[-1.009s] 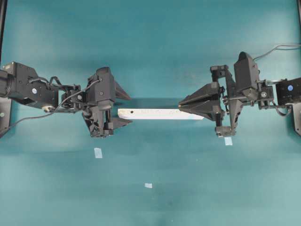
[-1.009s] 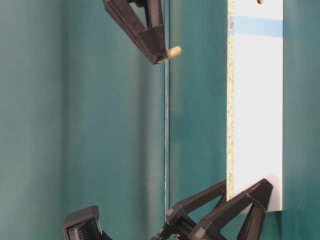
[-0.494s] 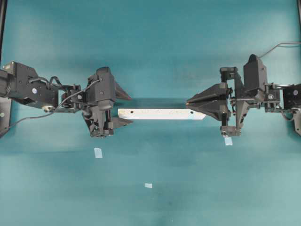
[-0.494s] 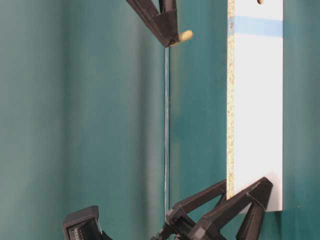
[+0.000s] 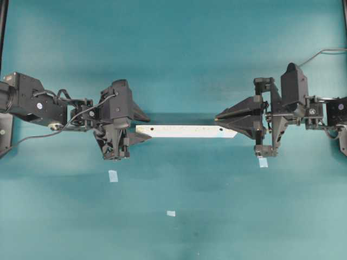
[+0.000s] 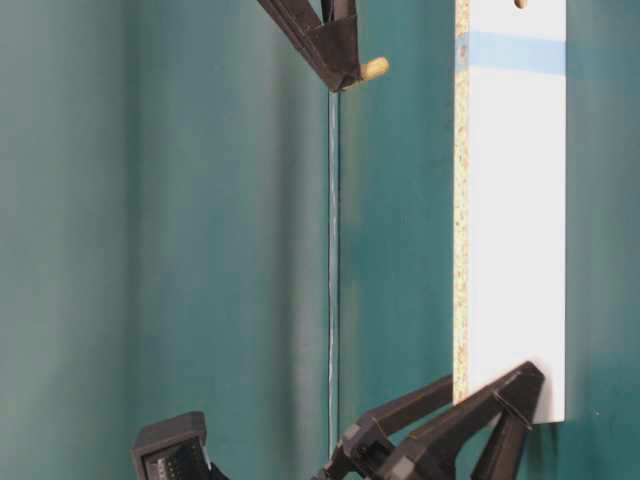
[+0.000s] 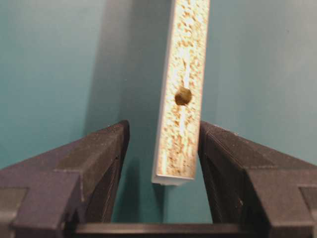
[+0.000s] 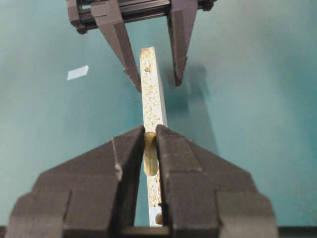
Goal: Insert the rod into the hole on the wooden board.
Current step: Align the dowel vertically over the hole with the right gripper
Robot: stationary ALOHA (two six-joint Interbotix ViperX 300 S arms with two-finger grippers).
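Holding rod (image 8: 150, 153) pinched in right gripper (image 8: 150, 144), hovering above board (image 5: 184, 131) near hole (image 5: 221, 130). Left gripper (image 7: 161, 148) part-open, straddling board's far end, one finger (image 7: 99, 158) apart. Advising: clamping board first, then lowering rod square.

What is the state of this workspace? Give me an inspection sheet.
Surface: teal table, bare apart from the items below.
Job's things: long pale speckled particleboard strip, narrow edge up; its blue-marked dark hole unfilled; short tan wooden rod not inserted.
Clutter: three flat pale-blue squares.
Grippers: left tool open, straddling the board's end; right tool shut on the rod.
Cables: black lead; grey lead.
Surroundings: dark frame edge.
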